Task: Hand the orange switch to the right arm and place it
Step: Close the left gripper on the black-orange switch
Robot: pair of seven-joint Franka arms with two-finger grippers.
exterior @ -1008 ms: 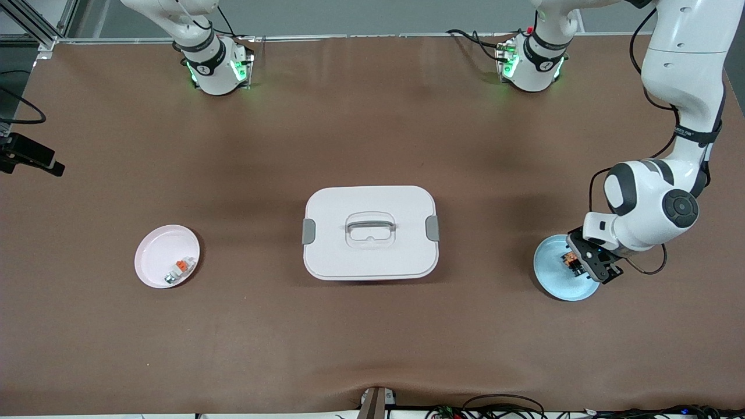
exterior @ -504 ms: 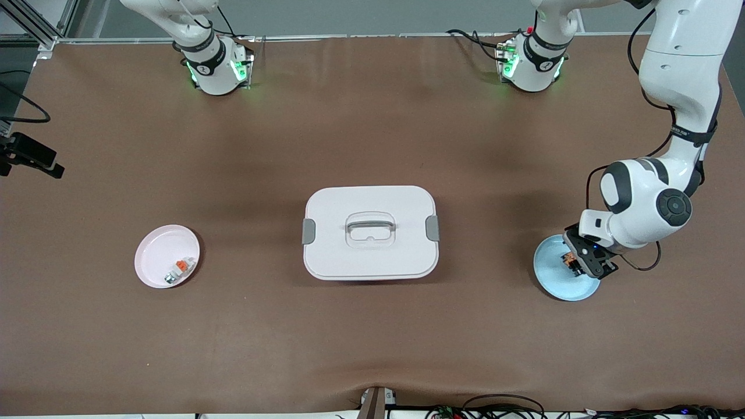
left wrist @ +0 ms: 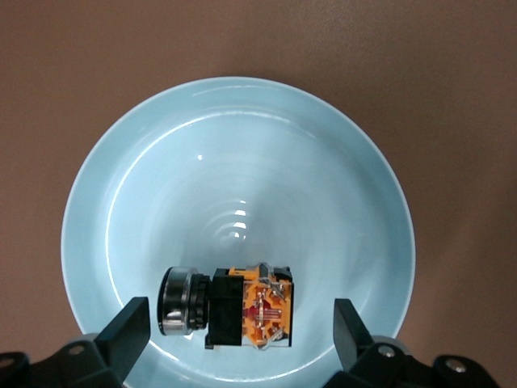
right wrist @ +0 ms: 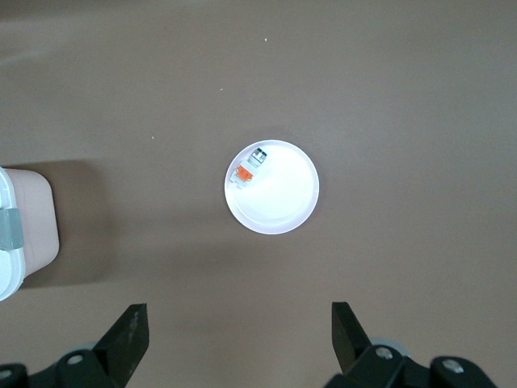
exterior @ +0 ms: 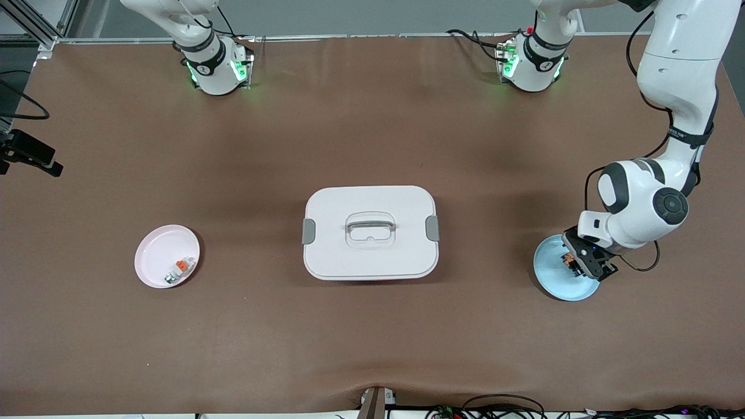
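Switch-wise: the tiny black blocky orange switch (left wrist: 228,307) with its orange end lies on its side in the shallow light-blue round plate (exterior: 553,279) toward the left arm's end of the brown desk (exterior: 372,337). Left gripper (left wrist: 234,327) sits low over that plate, jaws spread wide on either side of the switch, not touching it. Right gripper (right wrist: 234,331) hangs high over the small white round dish (right wrist: 283,202), which holds a white-and-grey piece (right wrist: 250,166), jaws released too. White lidded box (exterior: 370,233) sits mid-desk.
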